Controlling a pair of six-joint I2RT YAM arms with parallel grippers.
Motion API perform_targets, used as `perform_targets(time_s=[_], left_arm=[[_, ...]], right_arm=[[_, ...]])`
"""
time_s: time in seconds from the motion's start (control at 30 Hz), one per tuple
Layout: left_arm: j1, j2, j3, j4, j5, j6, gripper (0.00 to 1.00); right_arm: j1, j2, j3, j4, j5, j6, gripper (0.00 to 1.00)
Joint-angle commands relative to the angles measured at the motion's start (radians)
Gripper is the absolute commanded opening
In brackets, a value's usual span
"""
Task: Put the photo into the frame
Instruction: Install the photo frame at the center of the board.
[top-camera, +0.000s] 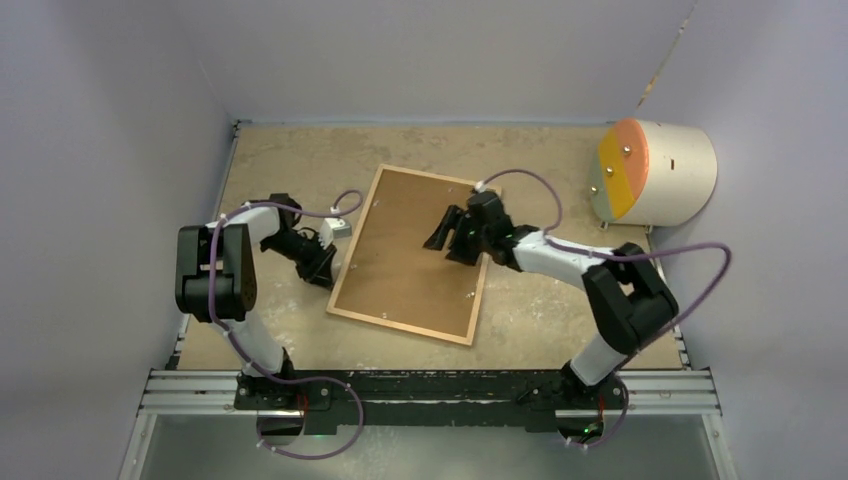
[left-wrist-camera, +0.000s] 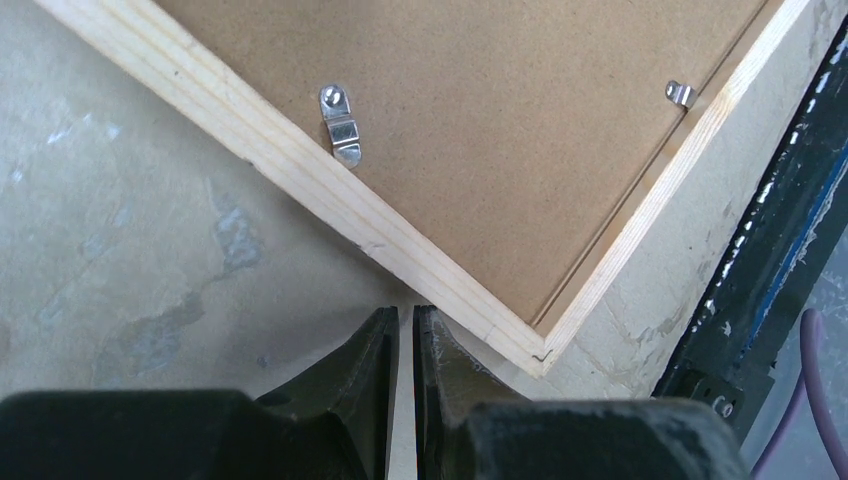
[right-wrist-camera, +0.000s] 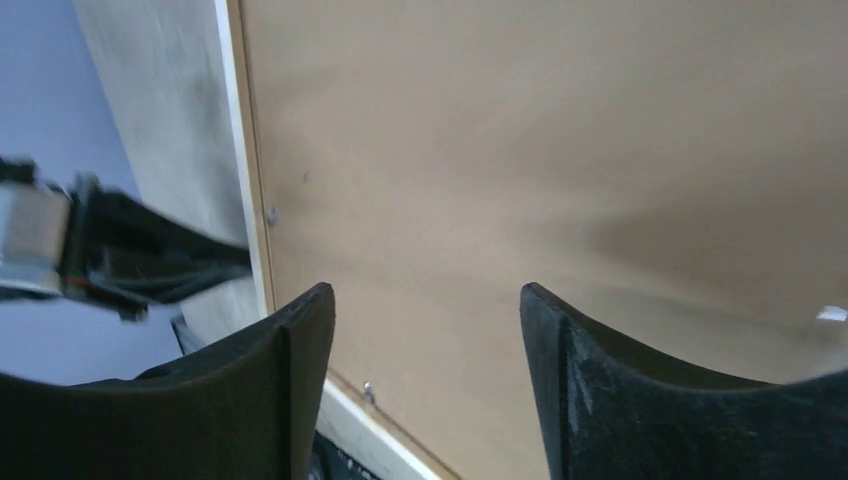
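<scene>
The frame (top-camera: 400, 327) of light wooden strips lies face down in the middle of the table, with the plain brown backing board (top-camera: 400, 250) sitting in it. The photo is hidden or out of view. My left gripper (top-camera: 322, 262) is shut and empty, low on the table, just off the frame's left strip near its front corner (left-wrist-camera: 405, 320). The left wrist view shows that strip (left-wrist-camera: 300, 180) and two small metal clips (left-wrist-camera: 342, 125) on the board. My right gripper (top-camera: 445, 235) is open and empty, hovering over the backing board (right-wrist-camera: 550, 150) near its right side (right-wrist-camera: 425, 300).
A white cylinder with an orange and green end face (top-camera: 655, 170) lies at the back right corner. A black rail (top-camera: 430, 385) runs along the near table edge. Grey walls close in the table on three sides.
</scene>
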Motion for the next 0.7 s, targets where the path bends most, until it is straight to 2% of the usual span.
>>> perform_targets(time_s=[0.0,0.27,0.5,0.67], left_arm=[[-0.051,-0.046,0.016,-0.028,0.088,0.041,0.14],[-0.127,-0.008,0.003,-0.012,0.156,0.091,0.15],[-0.146,0.015,0.065,-0.026,0.244,0.064,0.20],[-0.146,0.042,0.062,-0.013,0.209,0.051,0.20]], right_arm=[[0.160,0.117,0.086,0.082,-0.053,0.076,0.67],[0.253,0.233,0.129,0.167,-0.107,0.230,0.60],[0.318,0.271,0.128,0.213,-0.061,0.407,0.52],[0.362,0.335,0.217,0.185,-0.032,0.457,0.51]])
